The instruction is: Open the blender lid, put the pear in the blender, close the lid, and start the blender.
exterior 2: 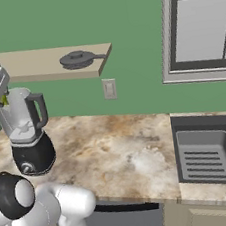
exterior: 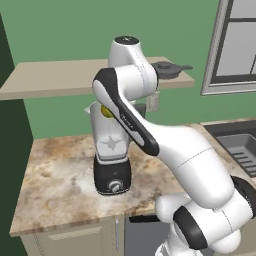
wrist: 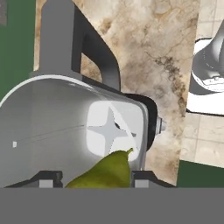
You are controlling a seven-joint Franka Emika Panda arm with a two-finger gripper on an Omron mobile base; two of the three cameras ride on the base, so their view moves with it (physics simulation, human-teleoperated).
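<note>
The blender (exterior: 111, 150) stands on the counter at the left, its clear jar on a black base with a silver knob (exterior: 114, 186). In the hand view I look down into the open jar (wrist: 52, 131) at the star-shaped blades (wrist: 109, 129), with the dark handle (wrist: 89, 48) above. My gripper (wrist: 94, 180) hangs right over the jar mouth, shut on the yellow-green pear (wrist: 109, 170). The pear (exterior: 106, 111) also peeks out beside my forearm at the jar's top, and shows as a small spot (exterior 2: 4, 100) in the right base view. The blender lid is out of view.
A wall shelf (exterior 2: 37, 62) above the counter carries a dark pan (exterior 2: 79, 59) with a handle. The sink (exterior 2: 206, 153) is sunk into the marble counter (exterior 2: 120, 154) at the right, below a window (exterior 2: 204, 22). A wall outlet (exterior 2: 110, 88) sits behind.
</note>
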